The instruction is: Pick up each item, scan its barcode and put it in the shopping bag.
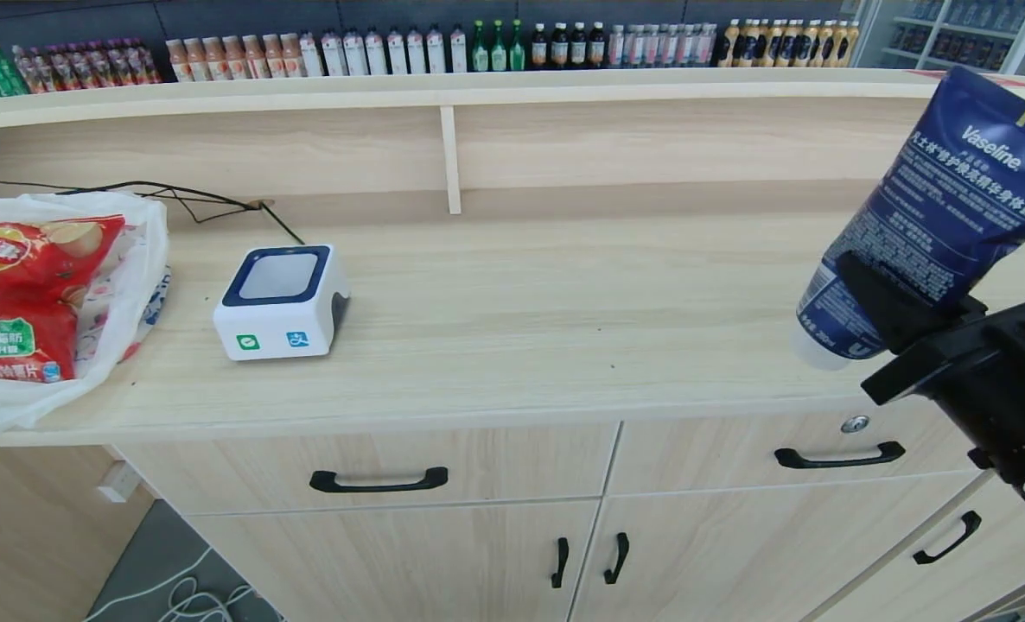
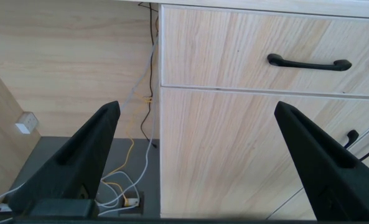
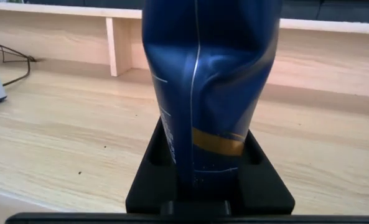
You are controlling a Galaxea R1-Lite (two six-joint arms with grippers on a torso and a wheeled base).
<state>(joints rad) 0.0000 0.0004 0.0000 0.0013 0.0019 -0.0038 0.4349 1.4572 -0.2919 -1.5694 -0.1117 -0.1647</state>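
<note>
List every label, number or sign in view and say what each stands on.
Blue lotion tube in the right claw: big white brand wording, left unquoted; dense small print too fine to read.
Red crisp packet in the shopping bag: a number on a green panel; other characters too small.
Scanner: two small icons on its front, green and blue, no words.
Bottles behind the counter: labels too small to read.

Left of the scanner [image 1: 281,301], the shopping bag [image 1: 145,250] and its crisp packet [image 1: 20,294] are cut off at the edge; far right of it, the right gripper [image 1: 867,289] hides part of the tube [image 1: 953,199].
</note>
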